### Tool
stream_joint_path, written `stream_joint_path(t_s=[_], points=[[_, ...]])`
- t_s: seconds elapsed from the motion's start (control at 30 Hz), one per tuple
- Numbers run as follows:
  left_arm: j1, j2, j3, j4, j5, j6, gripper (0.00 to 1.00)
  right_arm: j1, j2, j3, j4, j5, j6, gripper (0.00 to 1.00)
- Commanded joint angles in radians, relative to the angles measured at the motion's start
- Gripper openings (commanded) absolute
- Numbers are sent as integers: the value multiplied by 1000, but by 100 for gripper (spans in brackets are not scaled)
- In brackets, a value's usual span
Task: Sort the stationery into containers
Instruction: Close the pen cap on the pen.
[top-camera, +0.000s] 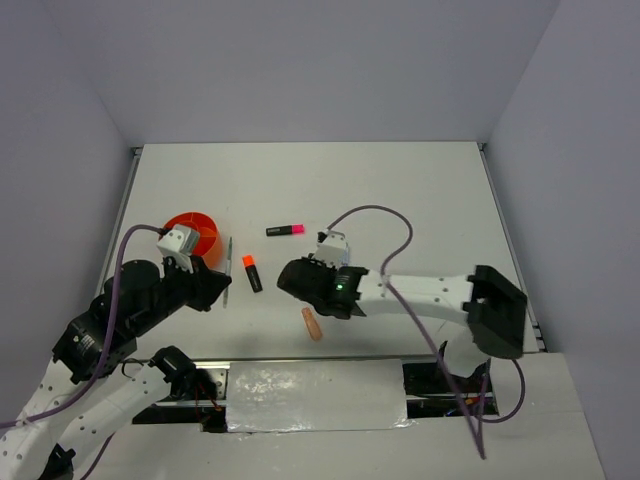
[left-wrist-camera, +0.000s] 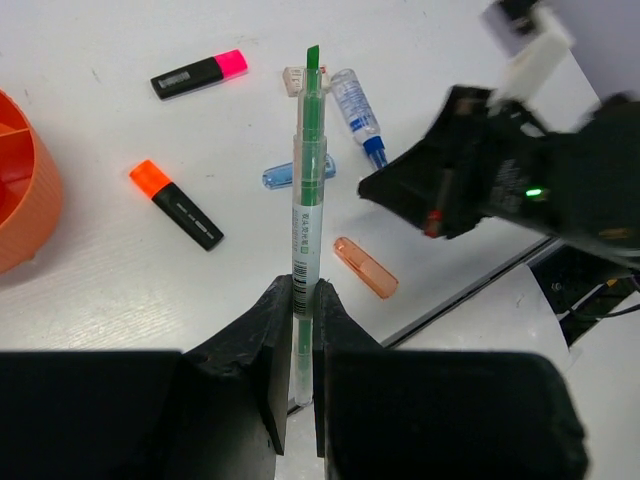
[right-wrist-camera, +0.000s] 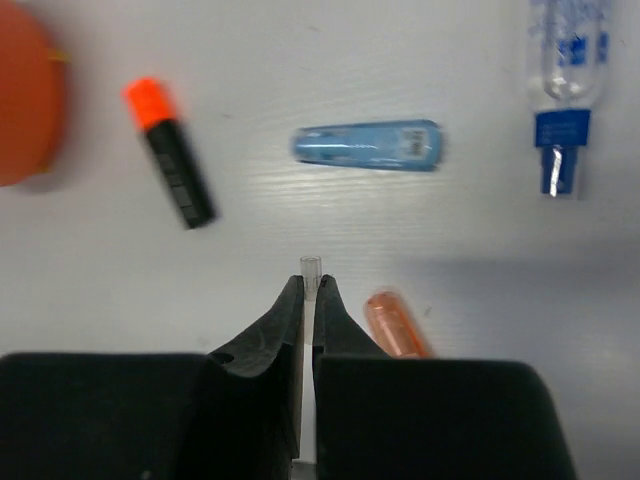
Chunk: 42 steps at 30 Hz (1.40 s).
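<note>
— Watching the left gripper (left-wrist-camera: 303, 290), are you? What has it got?

— A green pen (left-wrist-camera: 308, 200). The jaws are narrow and clamped near its lower end, and the long part sticks out past the fingers above the table.

— Where's that against the orange tub (left-wrist-camera: 25, 200)?

— Just off to one side. From above, the pen hangs beside the tub's wall, not over the compartments. I'd call this the carrying step: the pen is in hand but not yet dropped in.

— And the right gripper (right-wrist-camera: 308, 290)?

— Pinched tight on a thin clear stick (right-wrist-camera: 310, 266). It's probably a pen, though I can't say for sure. That arm sits mid-table over the loose pieces. The blue marker (right-wrist-camera: 368, 146) lies ahead of it and the peach eraser (right-wrist-camera: 395, 325) is just beside its fingers. The orange-capped highlighter (right-wrist-camera: 170, 165) is off towards the tub, and the pink-capped highlighter (top-camera: 285, 230) lies further back.

— So what does the next move want?

— For the left arm, I'd guess a short swing across until the pen is above one compartment. It would need to tip the pen so one end points down, and open the jaws only once it's inside the rim. It's a long pen and a low tub, so it could catch the wall or topple out. The right arm should lift clear before it follows.
</note>
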Motion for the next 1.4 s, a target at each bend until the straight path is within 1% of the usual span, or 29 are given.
stream_joint_path(t_s=[0.0, 0.03, 0.07, 0.1, 0.13, 0.17, 0.2, 0.23, 0.27, 0.33, 0.37, 0.5, 0.53, 0.6, 0.67, 0.73, 0.87, 1.03, 1.13, 1.37], points=[[-4, -6, 16, 64, 54, -4, 0, 17, -210, -105, 151, 77, -111, 0], [-4, -8, 12, 81, 91, -14, 0, 17, -256, -133, 272, 80, -162, 0], [-4, -12, 4, 133, 125, -25, 0, 18, -355, -161, 328, 88, -206, 0], [-4, -17, -23, 170, 163, -56, 0, 17, -403, -204, 372, 101, -277, 0], [-4, -29, -42, 208, 237, -71, 0, 17, -446, -222, 415, 109, -306, 0], [-4, -40, -62, 307, 277, -88, 0, 17, -531, -244, 518, 111, -375, 0], [-4, -49, -111, 359, 311, -120, 0, 17, -572, -288, 587, 100, -414, 0], [-4, -63, -135, 409, 372, -137, 0, 17, -607, -308, 709, 92, -455, 2], [-4, -67, -184, 514, 398, -168, 0, 17, -667, -336, 763, 83, -531, 3], [-4, -71, -229, 606, 455, -200, 0, 18, -709, -347, 888, 59, -602, 3], [-4, -67, -249, 650, 469, -215, 0, 20, -735, -347, 913, 52, -656, 3], [-5, -46, -367, 909, 541, -304, 0, 17, -773, -338, 1035, 9, -753, 2], [-4, -37, -384, 946, 555, -318, 0, 17, -775, -341, 1105, -29, -774, 2], [-5, -23, -413, 1003, 588, -349, 0, 17, -775, -322, 1128, -56, -807, 2], [-5, -6, -429, 1063, 614, -373, 0, 17, -755, -273, 1082, -73, -804, 2], [-4, 5, -432, 1094, 627, -381, 0, 17, -733, -262, 1086, -90, -808, 2], [-5, 2, -426, 1086, 632, -373, 0, 17, -701, -249, 1074, -136, -790, 3], [-7, 5, -427, 1108, 685, -376, 0, 17, -661, -258, 1109, -214, -796, 3], [-7, 15, -429, 1105, 691, -373, 0, 17, -641, -239, 1103, -254, -799, 3], [-7, 29, -443, 1123, 701, -378, 0, 17, -620, -230, 1082, -265, -796, 3]])
